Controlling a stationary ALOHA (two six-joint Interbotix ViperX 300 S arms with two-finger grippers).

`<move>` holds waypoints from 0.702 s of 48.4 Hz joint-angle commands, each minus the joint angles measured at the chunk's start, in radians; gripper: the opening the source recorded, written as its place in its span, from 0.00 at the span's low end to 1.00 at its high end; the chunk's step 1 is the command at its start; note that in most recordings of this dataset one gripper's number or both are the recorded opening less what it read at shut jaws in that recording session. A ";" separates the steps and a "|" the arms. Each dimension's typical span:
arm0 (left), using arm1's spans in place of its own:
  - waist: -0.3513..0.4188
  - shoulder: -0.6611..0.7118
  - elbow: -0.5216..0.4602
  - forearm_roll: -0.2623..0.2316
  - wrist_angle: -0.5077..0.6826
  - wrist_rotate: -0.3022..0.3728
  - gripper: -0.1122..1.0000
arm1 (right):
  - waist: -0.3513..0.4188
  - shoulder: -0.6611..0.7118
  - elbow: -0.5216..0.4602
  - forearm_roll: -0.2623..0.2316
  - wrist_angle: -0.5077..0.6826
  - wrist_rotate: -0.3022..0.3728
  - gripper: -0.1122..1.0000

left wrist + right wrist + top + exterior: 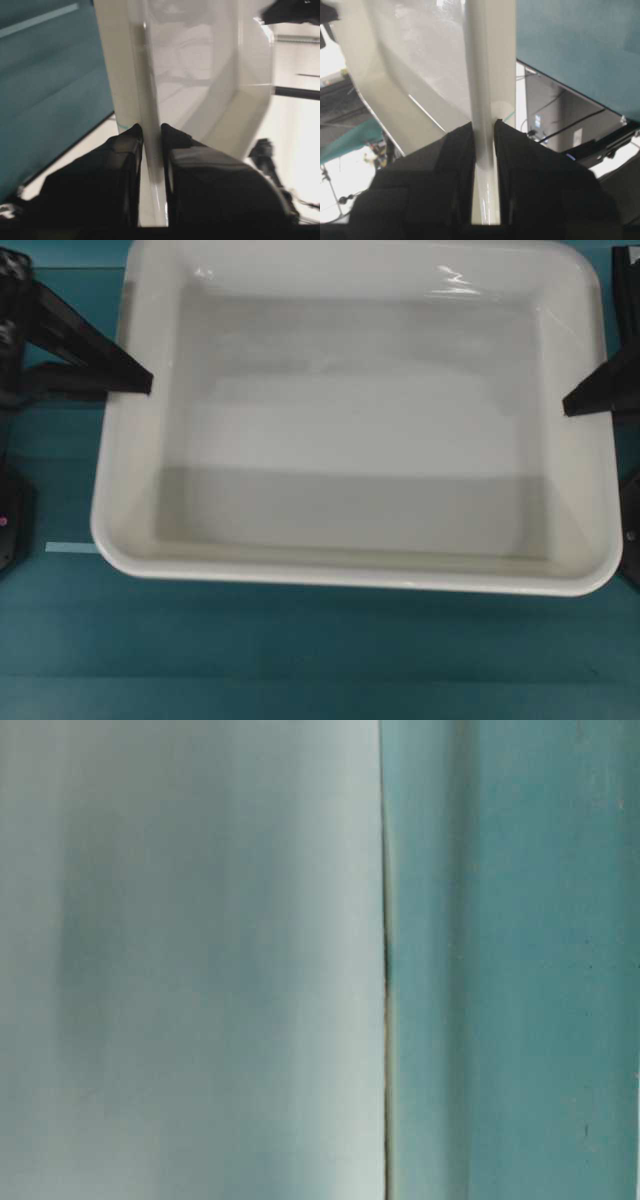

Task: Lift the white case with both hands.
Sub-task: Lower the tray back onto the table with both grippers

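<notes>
The white case [350, 578], a large shallow tray with a rolled rim, fills most of the overhead view and looks raised off the teal table [300, 660]. My left gripper [148, 383] is shut on its left rim. In the left wrist view the rim [149, 75] runs up between the black fingers of the left gripper [151, 131]. My right gripper [567, 405] is shut on the right rim. In the right wrist view the rim [481, 60] is pinched in the right gripper [483, 125]. The table-level view shows only a blurred white surface [190, 960] beside teal.
A thin pale tape strip [72, 547] lies on the table at the case's front left corner. Black arm bases stand at the left edge [12, 530] and right edge [630, 540]. The right wrist view shows the table's edge with cables [555, 120] under it.
</notes>
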 commanded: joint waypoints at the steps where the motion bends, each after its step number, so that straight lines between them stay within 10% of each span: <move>1: -0.011 0.023 0.031 0.000 -0.017 0.005 0.18 | -0.009 0.012 0.031 -0.002 -0.074 -0.021 0.20; 34: 0.009 -0.054 0.499 0.002 -0.210 -0.023 0.17 | 0.049 -0.064 0.543 0.026 -0.339 -0.078 0.20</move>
